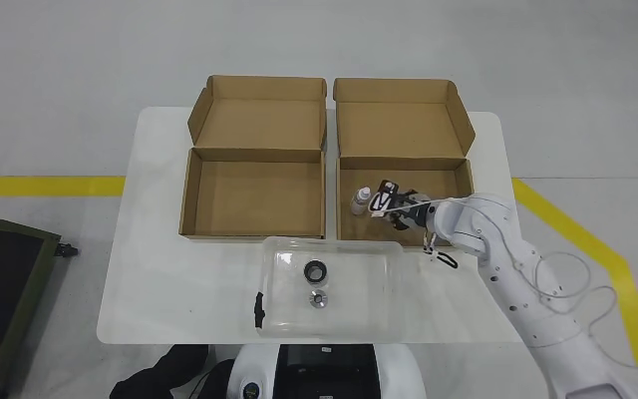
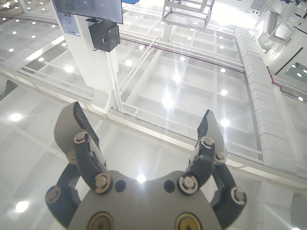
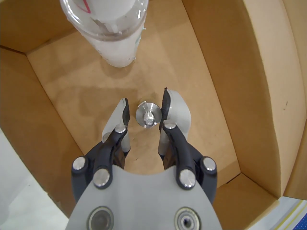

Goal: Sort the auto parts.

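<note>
My right gripper (image 3: 145, 99) is down inside the right cardboard box (image 3: 227, 72), open, with a small silver metal part (image 3: 147, 117) between its fingers. One pad touches the part; a narrow gap shows at the other. A clear bottle with white contents (image 3: 108, 20) stands upright just beyond. From above, the right gripper (image 1: 384, 202) sits beside the bottle (image 1: 360, 199) in the right box (image 1: 399, 130). A clear tray (image 1: 379, 299) at the table's front holds a black ring (image 1: 316, 269) and a silver part (image 1: 318, 298). My left gripper (image 2: 142, 108) points at the ceiling, open and holding nothing.
The left cardboard box (image 1: 254, 195) stands open beside the right one, lids folded back. A small black piece (image 1: 258, 309) lies at the tray's left edge. The white table (image 1: 150, 249) has bare room to the left and right of the boxes.
</note>
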